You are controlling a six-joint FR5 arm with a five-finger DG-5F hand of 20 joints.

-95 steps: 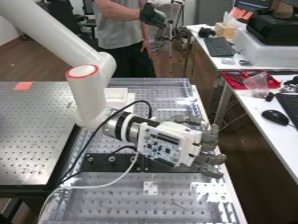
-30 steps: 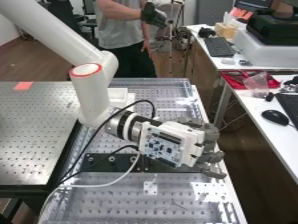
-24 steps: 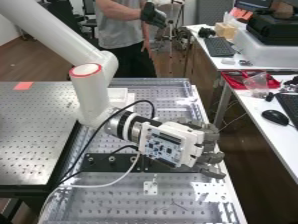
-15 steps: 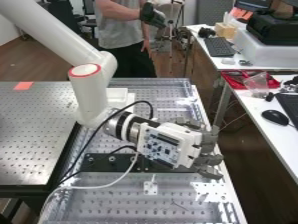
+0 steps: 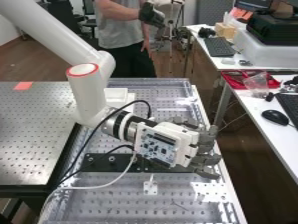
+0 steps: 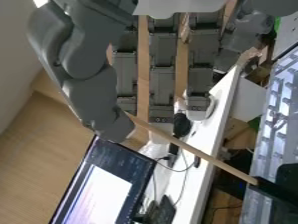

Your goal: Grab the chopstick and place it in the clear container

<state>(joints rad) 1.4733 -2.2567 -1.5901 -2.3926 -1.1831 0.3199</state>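
Observation:
The hand [image 5: 181, 144] is over the metal bench in the high view, near its right edge, with the fingers toward the desks. Seen from the wrist, the hand [image 6: 90, 95] has its thumb tip against one end of the wooden chopstick [image 6: 199, 153], pinching it near the fingertips. The chopstick slants away from the thumb, its far end meeting something black. Below the hand in the high view, a thin pale stick [image 5: 152, 178] shows above a small plate. A whitish box [image 5: 116, 94] stands behind the forearm; whether it is clear I cannot tell.
A black bar [image 5: 113, 162] with round holes crosses the bench under the hand. Black and white cables [image 5: 100, 187] loop beside the arm. Right of the bench, a desk holds a red tray [image 5: 233, 80], a mouse [image 5: 275, 117] and a keyboard.
After its position about a second ago, the hand has shifted slightly left in the high view, and the thin pale stick has shifted left with it. That stick did not show in the oldest frame.

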